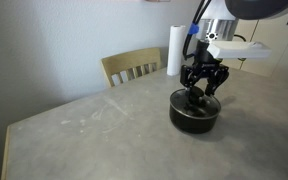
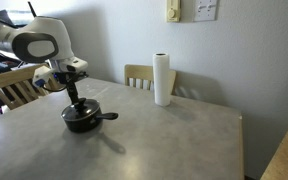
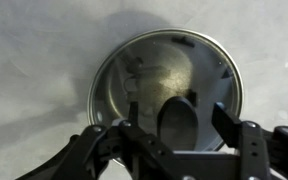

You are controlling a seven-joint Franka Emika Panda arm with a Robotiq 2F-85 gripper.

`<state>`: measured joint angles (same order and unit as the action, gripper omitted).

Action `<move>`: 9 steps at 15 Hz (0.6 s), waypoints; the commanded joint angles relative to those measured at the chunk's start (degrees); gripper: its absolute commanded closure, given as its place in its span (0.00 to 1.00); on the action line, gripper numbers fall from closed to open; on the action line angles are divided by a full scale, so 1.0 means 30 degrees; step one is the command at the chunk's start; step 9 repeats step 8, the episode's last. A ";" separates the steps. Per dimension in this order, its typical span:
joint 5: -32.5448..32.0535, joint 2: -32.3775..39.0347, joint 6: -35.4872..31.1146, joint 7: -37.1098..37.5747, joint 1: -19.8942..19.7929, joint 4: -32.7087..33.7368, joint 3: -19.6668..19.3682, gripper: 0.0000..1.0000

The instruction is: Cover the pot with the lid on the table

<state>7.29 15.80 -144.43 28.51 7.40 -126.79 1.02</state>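
The black pot (image 1: pixel 194 118) stands on the grey table (image 1: pixel 94 130); in an exterior view its long handle (image 2: pixel 108 116) points right. The glass lid (image 3: pixel 154 70) with its metal rim lies flat on the pot (image 2: pixel 80 121), as far as I can tell. My gripper (image 3: pixel 177 125) hangs straight above the lid, open, with a finger on each side of the dark knob (image 3: pixel 179 118) and a gap on both sides. In both exterior views the gripper (image 1: pixel 202 88) (image 2: pixel 74 97) is just over the pot. The pot's inside shows through the glass.
A white paper towel roll (image 1: pixel 174 50) (image 2: pixel 162 80) stands upright at the table's far edge. A light wooden chair (image 1: pixel 132 68) (image 2: pixel 137 75) is behind the table, and another chair (image 2: pixel 14 88) is beside the arm. A wall is close behind.
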 commanded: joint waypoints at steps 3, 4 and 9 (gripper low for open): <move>-0.1386 -0.2548 0.0747 0.1178 0.0167 -0.1365 -0.0515 0.00; -0.1694 -0.2913 0.0933 0.1164 -0.0006 -0.1493 -0.0591 0.00; -0.1532 -0.2862 0.1048 0.0955 -0.0358 -0.1066 -0.0351 0.00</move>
